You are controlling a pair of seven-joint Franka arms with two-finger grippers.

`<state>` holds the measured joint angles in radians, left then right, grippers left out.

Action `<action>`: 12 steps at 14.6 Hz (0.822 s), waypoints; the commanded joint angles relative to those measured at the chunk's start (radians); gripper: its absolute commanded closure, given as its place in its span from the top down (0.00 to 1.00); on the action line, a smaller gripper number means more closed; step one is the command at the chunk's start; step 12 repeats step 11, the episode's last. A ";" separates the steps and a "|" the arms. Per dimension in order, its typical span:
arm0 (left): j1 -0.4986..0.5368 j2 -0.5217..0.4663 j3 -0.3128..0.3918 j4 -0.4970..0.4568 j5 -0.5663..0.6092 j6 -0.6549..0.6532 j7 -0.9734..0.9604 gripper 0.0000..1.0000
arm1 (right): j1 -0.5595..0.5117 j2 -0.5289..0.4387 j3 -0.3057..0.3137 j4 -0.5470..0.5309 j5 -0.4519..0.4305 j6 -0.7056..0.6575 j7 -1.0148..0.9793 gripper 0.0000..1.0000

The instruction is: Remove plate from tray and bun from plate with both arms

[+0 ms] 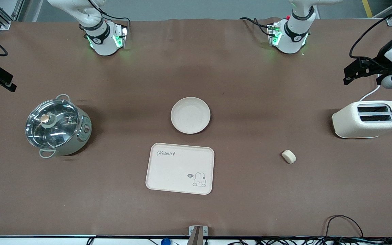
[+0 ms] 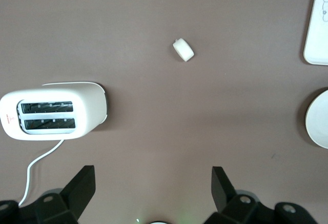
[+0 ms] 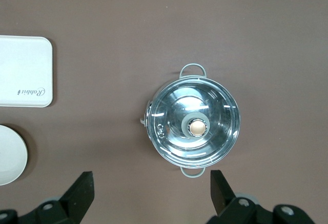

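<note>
The round cream plate [image 1: 190, 115] lies at mid-table, empty, just farther from the front camera than the rabbit tray [image 1: 180, 168]. The small pale bun [image 1: 289, 156] lies on the cloth toward the left arm's end, apart from both. My left gripper [image 2: 154, 175] is open and empty, high over bare cloth, with the bun [image 2: 183, 49] and an edge of the plate [image 2: 319, 119] in its view. My right gripper [image 3: 152, 180] is open and empty, high over cloth beside the pot. An edge of the plate [image 3: 9, 155] shows in its view.
A lidded steel pot [image 1: 58, 126] stands toward the right arm's end. A cream toaster [image 1: 368, 119] with a white cord stands toward the left arm's end, farther from the front camera than the bun. The arm bases [image 1: 102, 37] [image 1: 289, 35] stand along the table's back edge.
</note>
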<state>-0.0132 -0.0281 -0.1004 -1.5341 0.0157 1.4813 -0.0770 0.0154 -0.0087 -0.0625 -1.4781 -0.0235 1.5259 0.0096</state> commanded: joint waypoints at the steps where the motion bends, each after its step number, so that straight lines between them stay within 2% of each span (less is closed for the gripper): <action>1: -0.005 -0.035 0.007 -0.040 -0.017 0.011 0.011 1.00 | 0.003 -0.004 -0.005 0.004 0.005 0.010 -0.007 1.00; 12: 0.001 -0.021 0.010 0.002 -0.030 0.008 0.011 1.00 | 0.003 -0.002 -0.002 -0.011 0.004 0.051 -0.003 1.00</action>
